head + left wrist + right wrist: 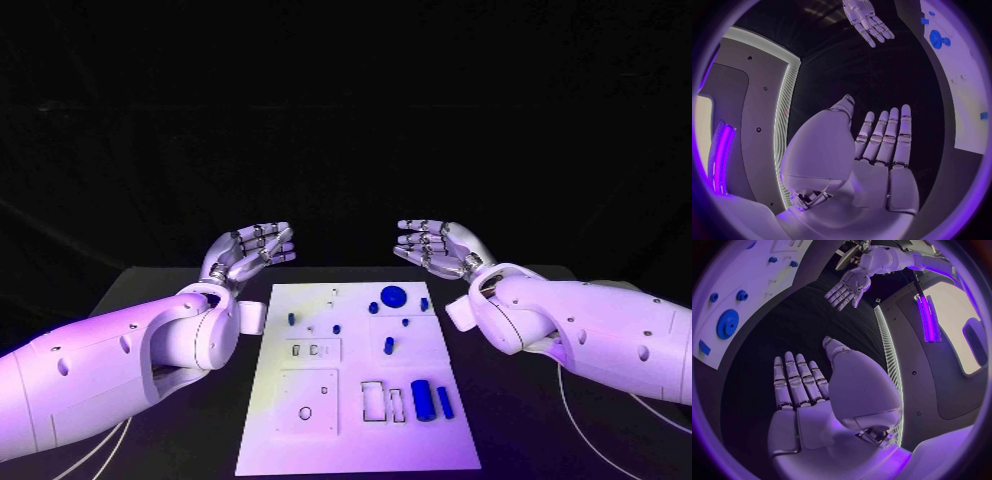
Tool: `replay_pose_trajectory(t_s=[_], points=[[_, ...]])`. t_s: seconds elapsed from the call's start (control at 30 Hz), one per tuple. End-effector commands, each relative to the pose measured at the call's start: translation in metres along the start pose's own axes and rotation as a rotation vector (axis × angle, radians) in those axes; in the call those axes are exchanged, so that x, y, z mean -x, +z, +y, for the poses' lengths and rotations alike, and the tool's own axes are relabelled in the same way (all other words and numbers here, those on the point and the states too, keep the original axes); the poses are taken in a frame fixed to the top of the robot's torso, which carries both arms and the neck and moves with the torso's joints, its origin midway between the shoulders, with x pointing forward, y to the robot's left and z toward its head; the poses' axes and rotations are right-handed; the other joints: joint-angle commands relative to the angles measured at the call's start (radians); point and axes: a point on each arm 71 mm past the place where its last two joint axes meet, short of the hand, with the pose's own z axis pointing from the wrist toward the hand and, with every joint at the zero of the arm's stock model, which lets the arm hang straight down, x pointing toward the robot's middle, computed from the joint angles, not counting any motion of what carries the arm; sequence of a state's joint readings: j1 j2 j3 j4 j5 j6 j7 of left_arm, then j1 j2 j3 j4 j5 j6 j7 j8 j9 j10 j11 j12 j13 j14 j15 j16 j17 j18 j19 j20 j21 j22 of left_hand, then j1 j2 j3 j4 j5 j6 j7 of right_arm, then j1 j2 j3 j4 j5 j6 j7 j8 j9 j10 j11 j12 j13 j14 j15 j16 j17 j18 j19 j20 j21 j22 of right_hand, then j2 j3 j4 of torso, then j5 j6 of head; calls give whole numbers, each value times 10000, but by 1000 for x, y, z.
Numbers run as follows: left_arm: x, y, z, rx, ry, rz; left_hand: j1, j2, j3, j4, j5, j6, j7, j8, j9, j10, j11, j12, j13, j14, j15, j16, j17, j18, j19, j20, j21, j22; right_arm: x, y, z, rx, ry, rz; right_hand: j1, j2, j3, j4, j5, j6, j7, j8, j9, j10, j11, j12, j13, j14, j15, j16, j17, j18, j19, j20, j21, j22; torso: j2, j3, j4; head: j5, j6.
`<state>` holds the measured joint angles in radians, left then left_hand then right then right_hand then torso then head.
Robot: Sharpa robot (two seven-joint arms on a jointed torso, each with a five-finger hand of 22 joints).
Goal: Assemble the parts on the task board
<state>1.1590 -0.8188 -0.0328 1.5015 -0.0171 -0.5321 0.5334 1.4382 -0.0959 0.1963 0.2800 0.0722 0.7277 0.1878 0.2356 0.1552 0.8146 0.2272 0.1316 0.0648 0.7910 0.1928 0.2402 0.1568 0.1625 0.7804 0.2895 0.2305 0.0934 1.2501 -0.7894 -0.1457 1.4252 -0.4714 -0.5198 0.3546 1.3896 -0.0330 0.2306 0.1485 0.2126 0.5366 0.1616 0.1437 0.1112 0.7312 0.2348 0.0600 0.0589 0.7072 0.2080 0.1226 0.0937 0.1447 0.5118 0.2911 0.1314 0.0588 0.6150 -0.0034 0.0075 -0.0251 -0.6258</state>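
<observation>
1. Head view shows the left hand and the right hand raised beyond the far end of the task board, palms facing each other, fingers apart, both holding nothing. Neither touches the board or any part.

2. The white task board lies lengthwise in the middle of the black table, between the two arms. Blue parts lie on it: a round gear-like disc at the far end, small pegs just beside it, an oval piece mid-board, and a thick cylinder with a thinner rod beside it near the right edge at the near end.

3. By my reading nothing is assembled yet; the step in hand is choosing and reaching for a first part.

4. To do it well, I would send the right hand to the cylinder, which lies on its side of the board, coming down from above with fingers spread across its narrow width.

5. The rod sits just beside the cylinder, so a careless close could nudge it; the left hand could press a bare part of the board to steady it.
</observation>
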Motion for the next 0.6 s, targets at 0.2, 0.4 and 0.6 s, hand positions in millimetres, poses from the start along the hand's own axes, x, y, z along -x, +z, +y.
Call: replay_pose_trajectory(t_s=[0.2,0.4,0.6], points=[[-6,-9,-18,-271,-406,849,92,28,218,-69,-55,761,606,220,102,940,-250,13,23,1088,-310,353,255,237,947,-191,273,-63,6,12,13,786,-2799,923,459,-589,993,-507,-306,2988,777,781,411,2878,-483,263,71,2723,-527,616,291,412,3018,-176,854,185,509,-45,89,-142,51],[-11,-18,-28,-261,-668,1336,174,-35,367,-122,-57,1053,502,296,123,1422,-373,10,40,1456,-440,437,417,232,1289,-317,329,-117,5,19,22,1084,-5771,1974,385,-1277,2222,-618,-685,3977,357,1142,636,4349,-973,293,100,4170,-1097,1135,816,410,4505,-778,1521,388,798,-68,211,-309,47],[-14,-26,-38,-301,-829,1651,198,-49,401,-139,-58,1110,479,313,127,1500,-395,7,41,1488,-457,435,439,232,1327,-331,327,-129,0,22,25,1008,-8224,2762,-12,-1676,2227,-484,-750,4159,177,1167,776,4910,-1214,221,170,5294,-1489,1668,1426,399,5576,-1204,2118,652,1055,-110,319,-440,97]])
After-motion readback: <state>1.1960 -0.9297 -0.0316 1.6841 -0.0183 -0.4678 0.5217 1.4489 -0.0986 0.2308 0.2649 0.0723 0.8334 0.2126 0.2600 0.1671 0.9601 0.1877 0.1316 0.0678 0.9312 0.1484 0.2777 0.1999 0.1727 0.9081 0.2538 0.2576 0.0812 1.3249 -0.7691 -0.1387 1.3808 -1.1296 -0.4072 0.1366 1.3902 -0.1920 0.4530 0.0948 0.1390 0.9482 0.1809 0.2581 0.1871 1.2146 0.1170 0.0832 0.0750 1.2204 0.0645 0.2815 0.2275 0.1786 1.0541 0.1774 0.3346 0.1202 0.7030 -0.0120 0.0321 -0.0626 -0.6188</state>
